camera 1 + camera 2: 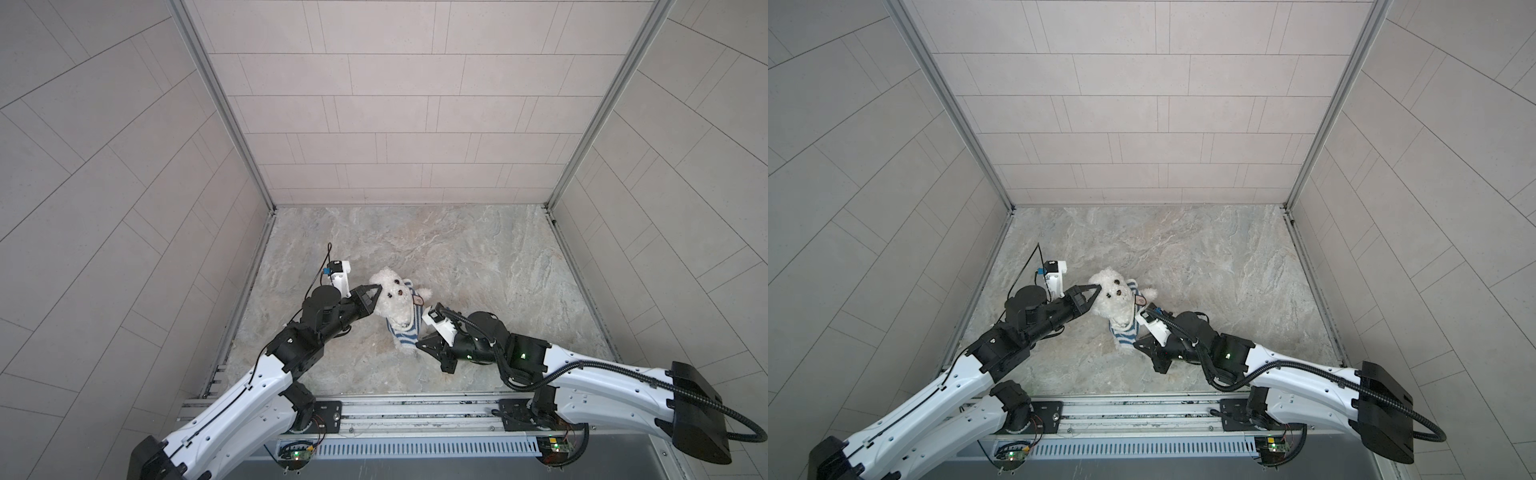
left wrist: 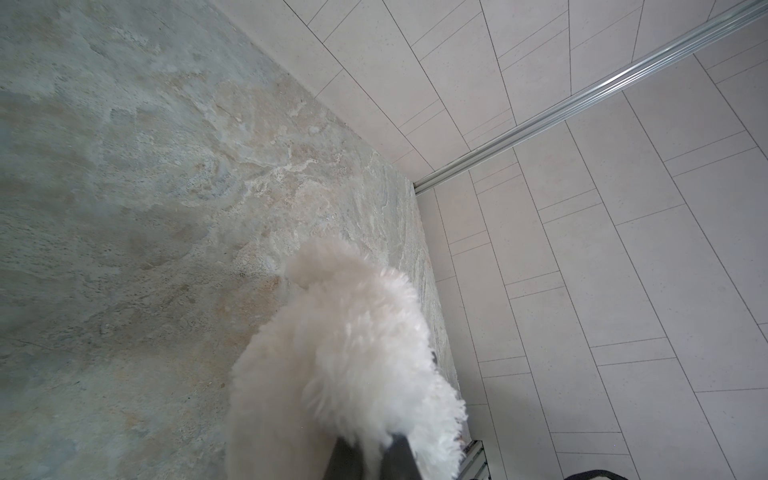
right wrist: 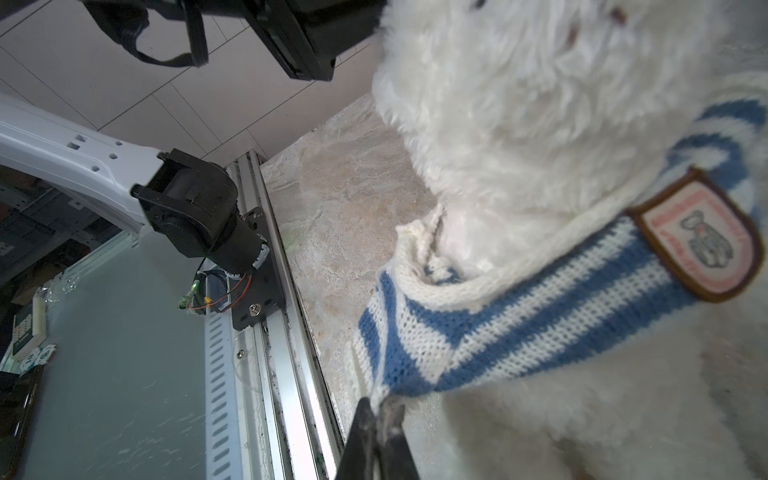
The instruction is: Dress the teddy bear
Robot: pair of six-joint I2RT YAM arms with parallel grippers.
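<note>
The fluffy white teddy bear (image 1: pixel 392 297) (image 1: pixel 1115 297) is near the middle of the stone table, face up towards the camera. A blue-and-white striped shirt (image 1: pixel 402 337) (image 1: pixel 1124 337) with a badge (image 3: pixel 698 241) sits round its neck and chest. My left gripper (image 1: pixel 376 289) (image 1: pixel 1098 288) is shut on fur at the side of the bear's head; in the left wrist view, white bear fur (image 2: pixel 345 353) fills the space over the gripper (image 2: pixel 372 448). My right gripper (image 1: pixel 419 345) (image 3: pixel 380 402) is shut on the lower edge of the shirt (image 3: pixel 498 332), below the bear's head (image 3: pixel 519 104).
Tiled walls close in the stone table (image 1: pixel 478 270) on three sides. An aluminium rail (image 1: pixel 415 409) with both arm bases runs along the front edge. In the right wrist view, the left arm (image 3: pixel 187 208) stands close by.
</note>
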